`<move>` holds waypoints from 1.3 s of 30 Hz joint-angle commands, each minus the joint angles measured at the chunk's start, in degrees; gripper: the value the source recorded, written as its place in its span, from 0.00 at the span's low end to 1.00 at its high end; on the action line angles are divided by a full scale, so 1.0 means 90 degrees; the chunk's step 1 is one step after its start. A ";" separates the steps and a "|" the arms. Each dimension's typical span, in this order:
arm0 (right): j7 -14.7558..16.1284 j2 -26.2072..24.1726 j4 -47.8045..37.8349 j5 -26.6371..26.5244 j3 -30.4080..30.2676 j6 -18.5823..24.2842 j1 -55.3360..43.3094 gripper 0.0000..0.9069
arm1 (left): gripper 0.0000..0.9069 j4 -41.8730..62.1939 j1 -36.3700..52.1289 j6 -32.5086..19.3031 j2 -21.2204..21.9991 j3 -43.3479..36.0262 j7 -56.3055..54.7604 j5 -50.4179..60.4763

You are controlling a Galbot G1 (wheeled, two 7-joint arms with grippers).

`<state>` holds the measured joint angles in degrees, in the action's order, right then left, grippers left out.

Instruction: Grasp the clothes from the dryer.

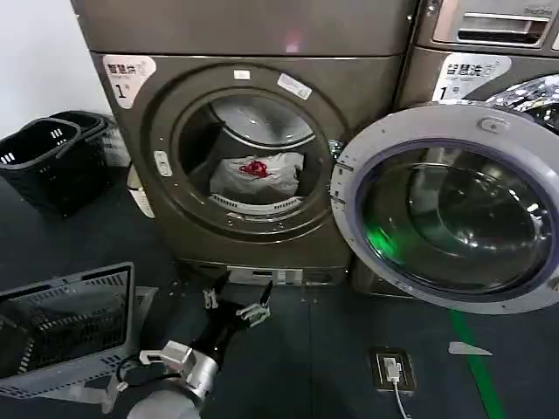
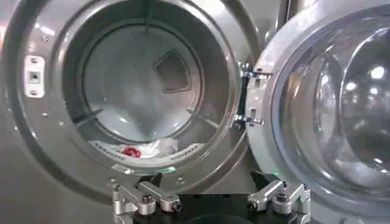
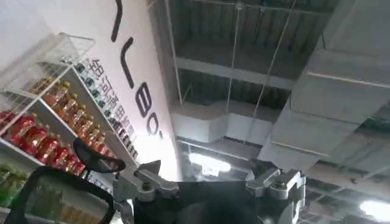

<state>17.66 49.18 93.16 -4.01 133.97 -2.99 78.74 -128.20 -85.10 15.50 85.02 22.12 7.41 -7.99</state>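
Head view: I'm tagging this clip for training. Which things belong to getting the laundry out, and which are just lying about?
Belong to the job:
- clothes, lying in the drum
- dryer, its door swung open
- left gripper, open, low in front of the dryer

Just lying about:
- black baskets
- grey basket
- neighbouring machine
- floor socket

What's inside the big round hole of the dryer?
Inside the dryer sits a white bundle of clothes with a red patch, low in the steel drum. Whatever lies under the bundle is hidden.
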 commanded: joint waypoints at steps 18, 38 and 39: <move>-0.0144 0.0042 -0.0092 -0.0516 0.0086 0.0382 0.0275 1.00 | 1.00 -0.0075 0.0097 0.0387 -0.0186 0.0189 -0.0430 0.0486; -0.0264 0.0079 0.0042 -0.0681 -0.0023 0.0373 0.0163 1.00 | 1.00 -0.0052 0.0254 0.0538 -0.0254 0.0392 -0.0526 0.0937; -0.0250 0.0082 0.0046 -0.0678 -0.0027 0.0376 0.0153 1.00 | 1.00 -0.0093 0.0242 0.0551 -0.0274 0.0406 -0.0520 0.0937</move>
<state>15.75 50.13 93.64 -9.83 133.55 0.47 80.38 -128.65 -82.98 20.13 82.86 25.62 2.84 -1.89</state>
